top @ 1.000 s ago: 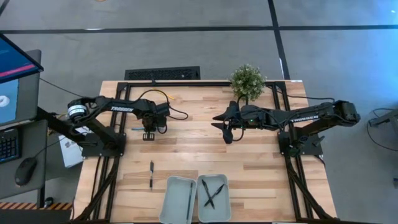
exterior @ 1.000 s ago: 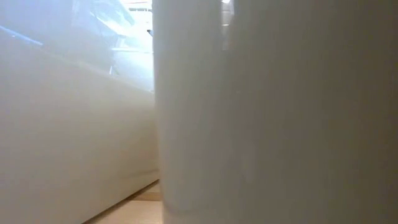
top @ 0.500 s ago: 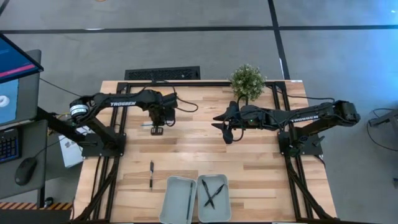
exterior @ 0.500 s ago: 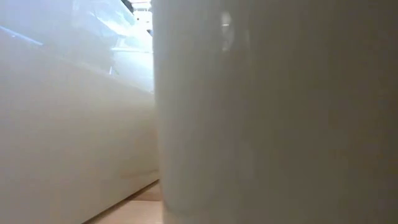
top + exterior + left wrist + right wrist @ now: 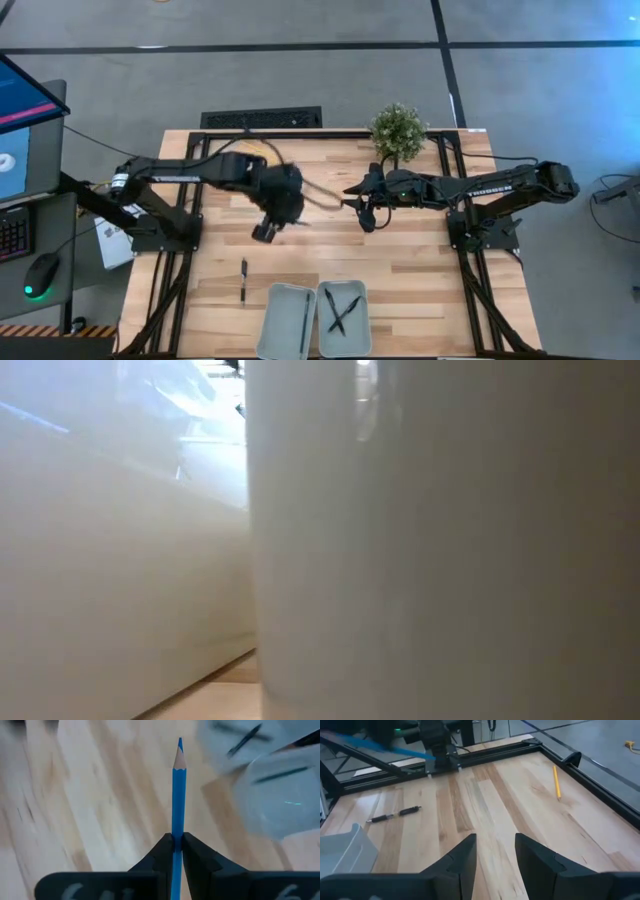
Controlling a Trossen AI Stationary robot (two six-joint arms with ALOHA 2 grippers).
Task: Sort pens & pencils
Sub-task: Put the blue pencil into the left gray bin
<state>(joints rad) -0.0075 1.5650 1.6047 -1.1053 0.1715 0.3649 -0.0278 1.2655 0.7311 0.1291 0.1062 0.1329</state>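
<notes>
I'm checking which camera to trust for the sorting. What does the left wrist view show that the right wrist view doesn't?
Only the left wrist view clearly shows the left gripper shut on the blue pencil, tip pointing forward, with dark pens lying in the pale trays.

Only the right wrist view shows the yellow pencil, a loose black pen and the open, empty right gripper.

Both show the wooden table.
</notes>
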